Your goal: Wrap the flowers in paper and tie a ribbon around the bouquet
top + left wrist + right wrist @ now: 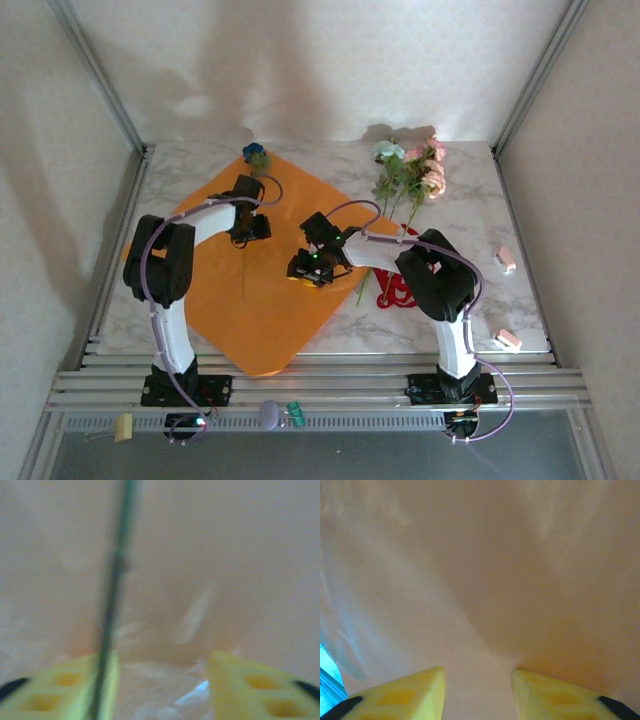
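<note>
Paper: on the surface, left of centre.
Single flower: on the paper, head at its far corner.
Flowers: far right, beside the paper.
Ribbon: right of the paper, nearer than the flowers.

Blurred close view, left gripper low over the orange paper, yellow fingertips standing apart, thin green flower stem running from the top edge down along the left fingertip's inner side, shiny crinkled patch between them.
</note>
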You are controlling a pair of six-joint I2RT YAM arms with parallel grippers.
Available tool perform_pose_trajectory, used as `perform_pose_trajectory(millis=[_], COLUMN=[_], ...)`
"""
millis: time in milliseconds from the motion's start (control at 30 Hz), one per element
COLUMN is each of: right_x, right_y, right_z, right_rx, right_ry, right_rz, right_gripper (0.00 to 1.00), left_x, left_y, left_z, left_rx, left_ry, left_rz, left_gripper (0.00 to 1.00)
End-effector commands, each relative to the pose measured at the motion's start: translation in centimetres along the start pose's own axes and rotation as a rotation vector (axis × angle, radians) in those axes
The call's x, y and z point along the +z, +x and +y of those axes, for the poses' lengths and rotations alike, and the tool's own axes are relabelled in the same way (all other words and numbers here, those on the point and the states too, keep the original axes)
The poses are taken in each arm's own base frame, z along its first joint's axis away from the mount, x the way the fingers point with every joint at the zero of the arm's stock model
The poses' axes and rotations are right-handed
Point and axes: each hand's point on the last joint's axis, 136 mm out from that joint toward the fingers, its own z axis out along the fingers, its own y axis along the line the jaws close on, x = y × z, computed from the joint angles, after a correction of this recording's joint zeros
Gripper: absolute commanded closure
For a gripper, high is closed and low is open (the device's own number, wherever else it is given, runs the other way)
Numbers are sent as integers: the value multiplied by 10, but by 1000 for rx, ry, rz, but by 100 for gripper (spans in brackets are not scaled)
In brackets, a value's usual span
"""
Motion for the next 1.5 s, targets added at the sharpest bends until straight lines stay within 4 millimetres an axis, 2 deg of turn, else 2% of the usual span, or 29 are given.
perform_pose_trajectory(millis=[0,67,133,233,367,500,633,733,800,867,933,1000,1067,1167,1267,1367,1467], right_x=[4,3,2,-1,-7,-16,-42,-83,-115,-149,-179,-202,-216,-221,-218,-214,-204], right_y=[28,35,41,49,52,49,29,-1,-27,-54,-83,-109,-133,-162,-180,-193,-206], right_z=[-57,-68,-79,-89,-93,-89,-63,-42,-44,-63,-101,-135,-165,-198,-218,-229,-234], right_rx=[71,80,90,109,135,142,61,-4,5,36,100,137,164,213,233,233,221], right_ry=[186,219,249,265,265,261,209,153,127,130,165,189,227,263,301,323,317], right_rz=[67,85,92,97,78,45,-44,-166,-249,-329,-385,-426,-442,-418,-397,-398,-384], right_gripper=[58,58,58,58,58,58,53,49,48,47,48,49,49,50,51,51,55], left_x=[-40,-62,-69,-63,-49,-33,-22,-24,-24,-24,-26,-29,-29,-29,-29,-28,-27], left_y=[-5,-3,11,41,73,85,91,89,91,91,90,88,87,86,86,87,88], left_z=[7,6,7,16,38,47,52,54,55,55,54,53,52,51,50,50,50], left_rx=[-127,-202,-249,-280,-349,-392,-403,-398,-390,-383,-382,-383,-385,-390,-387,-386,-385], left_ry=[-24,7,41,52,36,45,23,18,14,11,16,22,29,35,35,36,36], left_rz=[-69,-93,-75,-25,31,56,72,52,57,60,54,46,44,46,49,51,57], left_gripper=[17,15,16,17,22,34,44,46,47,48,48,49,49,49,49,50,50])
